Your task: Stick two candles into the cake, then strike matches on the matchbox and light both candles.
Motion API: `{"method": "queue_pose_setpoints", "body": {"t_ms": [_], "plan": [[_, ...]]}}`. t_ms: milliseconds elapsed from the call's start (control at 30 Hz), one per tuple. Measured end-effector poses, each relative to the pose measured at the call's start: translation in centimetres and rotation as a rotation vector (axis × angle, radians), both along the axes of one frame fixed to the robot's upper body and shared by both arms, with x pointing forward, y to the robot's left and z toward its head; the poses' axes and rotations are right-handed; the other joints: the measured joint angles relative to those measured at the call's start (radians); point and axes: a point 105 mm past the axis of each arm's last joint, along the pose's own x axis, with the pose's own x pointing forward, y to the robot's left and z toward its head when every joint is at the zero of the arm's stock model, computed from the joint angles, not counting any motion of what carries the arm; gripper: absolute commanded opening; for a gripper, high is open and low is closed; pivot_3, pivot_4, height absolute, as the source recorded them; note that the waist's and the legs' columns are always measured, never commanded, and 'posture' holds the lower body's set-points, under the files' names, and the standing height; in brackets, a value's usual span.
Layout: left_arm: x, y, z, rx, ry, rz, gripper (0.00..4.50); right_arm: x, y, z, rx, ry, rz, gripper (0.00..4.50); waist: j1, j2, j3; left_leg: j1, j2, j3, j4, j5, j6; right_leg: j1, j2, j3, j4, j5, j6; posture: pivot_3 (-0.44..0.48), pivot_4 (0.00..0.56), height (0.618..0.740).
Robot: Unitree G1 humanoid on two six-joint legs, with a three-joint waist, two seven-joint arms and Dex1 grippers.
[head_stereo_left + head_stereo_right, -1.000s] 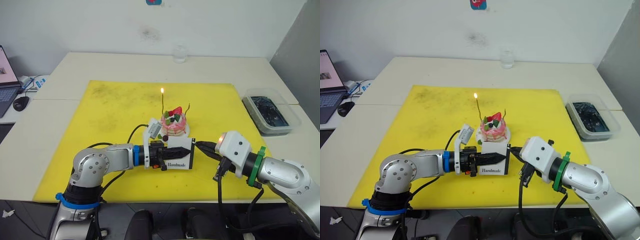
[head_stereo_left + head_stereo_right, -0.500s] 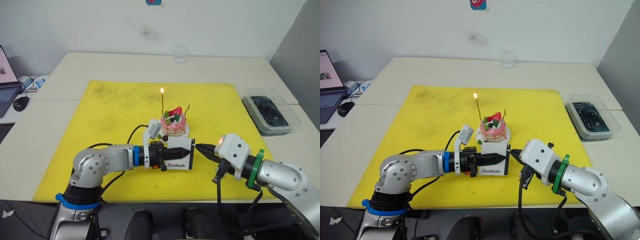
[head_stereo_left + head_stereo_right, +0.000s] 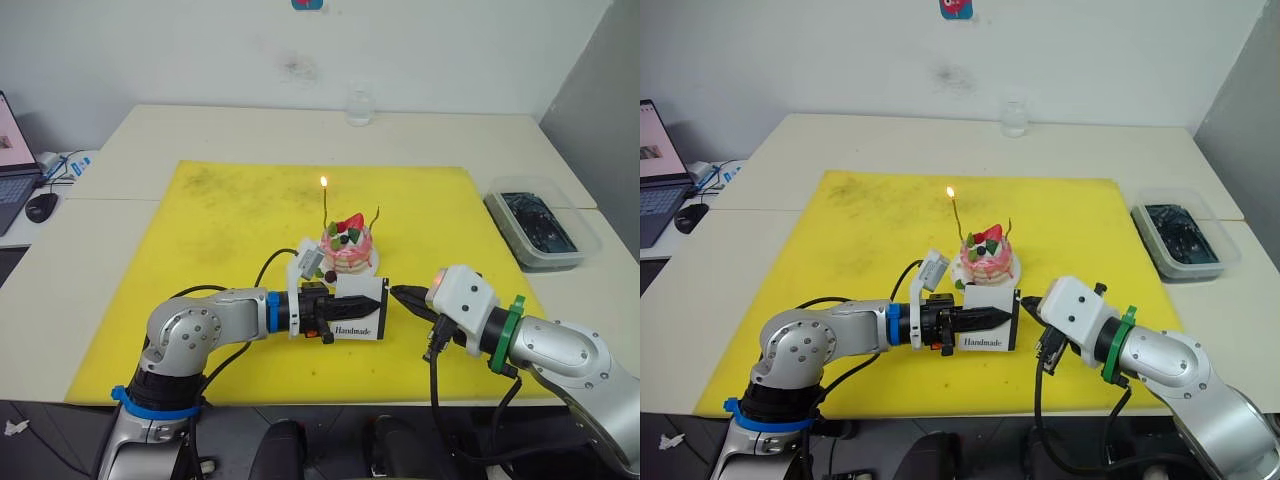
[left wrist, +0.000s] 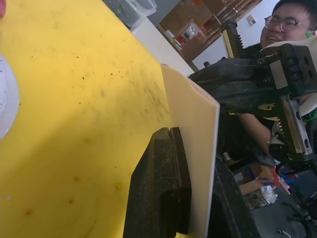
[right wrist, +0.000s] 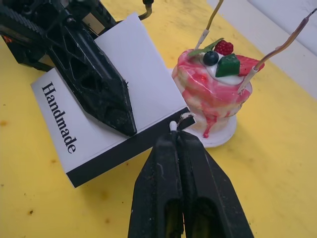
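— Where's the cake?

— The cake (image 3: 350,249) sits on its white plate (image 5: 221,137) in the middle of the yellow mat (image 3: 220,230), with both candles stuck in its top. The taller candle (image 3: 326,207) on my left side carries a small flame; the shorter, curved candle (image 3: 376,217) has none.

— And the matchbox?

— My left gripper (image 3: 345,303) is pinching the matchbox (image 3: 358,308), one finger on each flat face, and holds it up in the air just in front of the cake. The "Handmade" lettering faces me, and a dark side edge is turned toward my right arm.

— Your right gripper?

— My right gripper (image 5: 177,138) has its fingers pressed together on a match (image 5: 179,120). Just the short tip pokes out past the fingertips, with a pale head. That tip is at the matchbox's dark side edge, touching it or very nearly; I can't tell which. The cake's plate lies just behind it.

— Anything else about?

— A clear tub (image 3: 543,229) stands off the mat to my right, and a glass (image 3: 359,107) at the table's far edge.
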Motion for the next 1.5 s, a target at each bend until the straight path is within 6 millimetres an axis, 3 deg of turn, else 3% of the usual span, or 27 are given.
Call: {"method": "queue_pose_setpoints", "body": {"t_ms": [467, 600, 833, 1500], "plan": [[0.0, -0.4, -0.6, 0.038, -0.031, -0.012, 0.0, 0.1, -0.2, -0.6, -0.029, 0.037, -0.018, 0.05, 0.0, 0.0, 0.0, 0.0, 0.0, 0.0, 0.0, 0.0, 0.0, 0.0, 0.0, 0.0, 0.0, 0.0, 0.0, 0.0, 0.15, 0.74], [0.3, 0.0, -0.6, 0.049, -0.056, 0.01, 0.0, 0.8, -1.3, -0.1, -0.016, 0.026, -0.089, 0.05, 0.0, 0.0, 0.0, 0.0, 0.0, 0.0, 0.0, 0.0, 0.0, 0.0, 0.0, 0.0, 0.0, 0.0, 0.0, 0.0, 0.15, 0.74], [0.7, 0.6, -1.2, 0.08, -0.084, 0.06, 0.0, 0.8, -1.5, 0.8, 0.039, 0.025, -0.096, 0.05, 0.0, 0.0, 0.0, 0.0, 0.0, 0.0, 0.0, 0.0, 0.0, 0.0, 0.0, 0.0, 0.0, 0.0, 0.0, 0.0, 0.15, 0.74], [0.9, 0.2, -1.2, 0.081, -0.101, 0.083, 0.0, 0.3, 0.4, -0.2, 0.008, 0.068, -0.024, 0.05, 0.0, 0.0, 0.0, 0.0, 0.0, 0.0, 0.0, 0.0, 0.0, 0.0, 0.0, 0.0, 0.0, 0.0, 0.0, 0.0, 0.15, 0.74]]}}
